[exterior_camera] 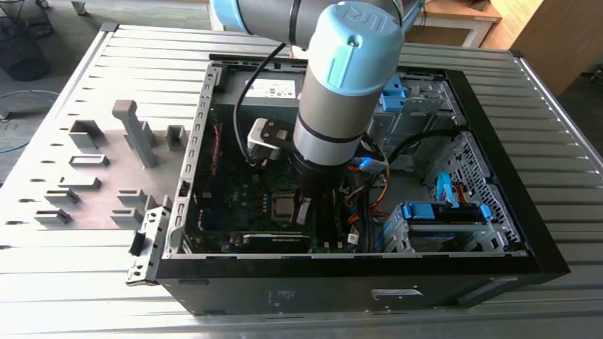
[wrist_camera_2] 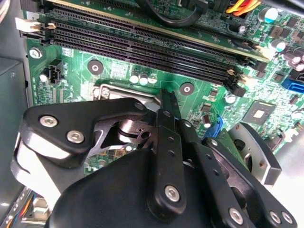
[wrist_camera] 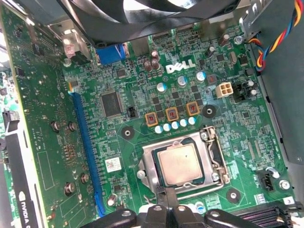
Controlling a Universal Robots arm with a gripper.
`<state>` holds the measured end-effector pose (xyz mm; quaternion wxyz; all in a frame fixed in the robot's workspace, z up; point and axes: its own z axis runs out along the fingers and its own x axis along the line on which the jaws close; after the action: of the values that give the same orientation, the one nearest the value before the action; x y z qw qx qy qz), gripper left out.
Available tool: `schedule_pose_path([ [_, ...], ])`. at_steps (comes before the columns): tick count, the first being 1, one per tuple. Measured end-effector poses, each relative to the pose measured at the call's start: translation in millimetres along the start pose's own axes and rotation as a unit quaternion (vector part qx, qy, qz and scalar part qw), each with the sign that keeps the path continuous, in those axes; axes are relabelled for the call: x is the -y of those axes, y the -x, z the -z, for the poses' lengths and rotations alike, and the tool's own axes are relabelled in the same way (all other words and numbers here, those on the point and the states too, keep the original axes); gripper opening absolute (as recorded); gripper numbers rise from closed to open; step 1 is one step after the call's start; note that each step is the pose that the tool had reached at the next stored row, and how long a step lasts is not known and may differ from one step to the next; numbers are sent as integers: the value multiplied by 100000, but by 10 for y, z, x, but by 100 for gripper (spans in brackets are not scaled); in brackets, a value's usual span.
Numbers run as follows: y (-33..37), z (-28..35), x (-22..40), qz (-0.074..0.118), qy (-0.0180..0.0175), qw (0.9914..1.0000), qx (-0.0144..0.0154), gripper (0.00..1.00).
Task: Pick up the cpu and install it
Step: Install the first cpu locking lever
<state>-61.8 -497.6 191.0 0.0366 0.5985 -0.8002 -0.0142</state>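
**Placement.** The cpu [wrist_camera: 179, 163] lay flat in its socket, metal top up, just ahead of the pincer [wrist_camera: 167, 195] tip. It sat square within the socket frame [wrist_camera: 148, 164], which surrounded it on all sides. This seating indicated that the chip was already in its installed position and was no longer carried. The board [wrist_camera: 118, 142] lay flat on the floor of the case [exterior_camera: 377, 282], which was laid on its side with the open face up. This gave the arm [exterior_camera: 344, 85] vertical access from above.

**Pincer.**
1. The fingers [wrist_camera_2: 165, 111] were drawn together into a single narrow tip. The pincer was judged clenched.
2. Nothing was seen between the fingers, so the pincer held no part.
3. The tip stood at the near edge of the socket frame, beside the cpu and not over its centre. Whether the tip touched the frame could not be told.

**Surroundings, outward from the pincer.**
- The memory slots [wrist_camera_2: 142, 52] ran in parallel rows beyond the socket in the second wrist view.
- A long blue slot [wrist_camera: 85, 147] ran to one side of the socket in the first wrist view.
- A fan [wrist_camera: 142, 19] stood past the far end of the board.
- Outside the case, well apart from the pincer, grey holder blocks [exterior_camera: 137, 134] stood on the surface [exterior_camera: 94, 282].
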Motion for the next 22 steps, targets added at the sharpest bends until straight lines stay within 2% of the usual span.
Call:
schedule_pose_path([
  [4,3,-2,18,-36,-27,100000,-93,11],
  [12,15,-3,67,-70,-33,100000,-80,11],
  [22,19,-6,81,-78,-30,100000,-88,11],
])
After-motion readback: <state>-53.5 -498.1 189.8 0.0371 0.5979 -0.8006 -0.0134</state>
